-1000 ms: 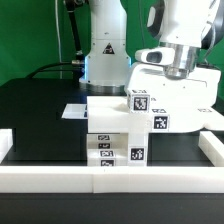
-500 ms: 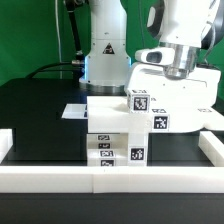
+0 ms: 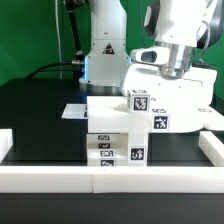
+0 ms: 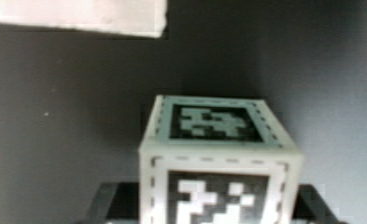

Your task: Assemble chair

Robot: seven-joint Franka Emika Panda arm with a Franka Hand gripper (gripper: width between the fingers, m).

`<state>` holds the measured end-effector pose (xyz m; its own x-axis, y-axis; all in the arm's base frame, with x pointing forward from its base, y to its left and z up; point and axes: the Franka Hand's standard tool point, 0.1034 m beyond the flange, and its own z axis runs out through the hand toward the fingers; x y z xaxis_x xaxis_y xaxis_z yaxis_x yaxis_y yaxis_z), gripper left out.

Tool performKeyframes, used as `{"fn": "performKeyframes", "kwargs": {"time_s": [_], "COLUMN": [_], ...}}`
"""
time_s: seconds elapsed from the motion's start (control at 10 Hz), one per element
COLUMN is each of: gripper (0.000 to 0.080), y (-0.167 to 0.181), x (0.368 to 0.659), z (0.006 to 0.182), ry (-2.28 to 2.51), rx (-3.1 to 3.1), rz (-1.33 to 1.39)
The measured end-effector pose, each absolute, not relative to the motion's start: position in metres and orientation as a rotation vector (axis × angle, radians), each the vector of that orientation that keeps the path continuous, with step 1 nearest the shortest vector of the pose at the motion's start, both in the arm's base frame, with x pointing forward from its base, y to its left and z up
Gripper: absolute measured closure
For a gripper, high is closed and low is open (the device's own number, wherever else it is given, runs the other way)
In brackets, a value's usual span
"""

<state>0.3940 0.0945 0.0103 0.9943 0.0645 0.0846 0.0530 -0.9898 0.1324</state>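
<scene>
Here, a black table [image 3: 40,115] is seen before a green backdrop [image 3: 30,40], edged by a white border rail [image 3: 110,178]. The chair [image 3: 130,125] parts are stacked at centre; the gripper [image 3: 172,72] is placed at one o'clock, its opening hidden

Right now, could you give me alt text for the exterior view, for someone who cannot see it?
A stack of white plastic blocky chair parts with black-and-white square tags stands on a black table, against a long white border rail. A white robot arm's gripper is low behind the stack; its fingers are hidden.
</scene>
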Motion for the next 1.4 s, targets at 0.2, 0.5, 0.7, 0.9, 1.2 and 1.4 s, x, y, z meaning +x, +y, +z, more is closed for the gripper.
{"fn": "performKeyframes", "kwargs": {"time_s": [0.2,0.5,0.7,0.9,1.2,1.4], "gripper": [0.0519,0.0519,0.0519,0.0519,0.0519,0.0519], "y": [0.085,0.081,0.085,0.083,0.081,0.065], "x": [0.402,0.410,0.414,0.424,0.423,0.434], "z": [0.020,0.050,0.075,0.096,0.093,0.099], "ry": [0.069,0.004,-0.048,-0.105,-0.104,0.022], "rx": [3.018,3.082,3.135,3.172,3.163,3.166], "rz": [0.134,0.080,0.047,0.045,0.050,0.057]}}
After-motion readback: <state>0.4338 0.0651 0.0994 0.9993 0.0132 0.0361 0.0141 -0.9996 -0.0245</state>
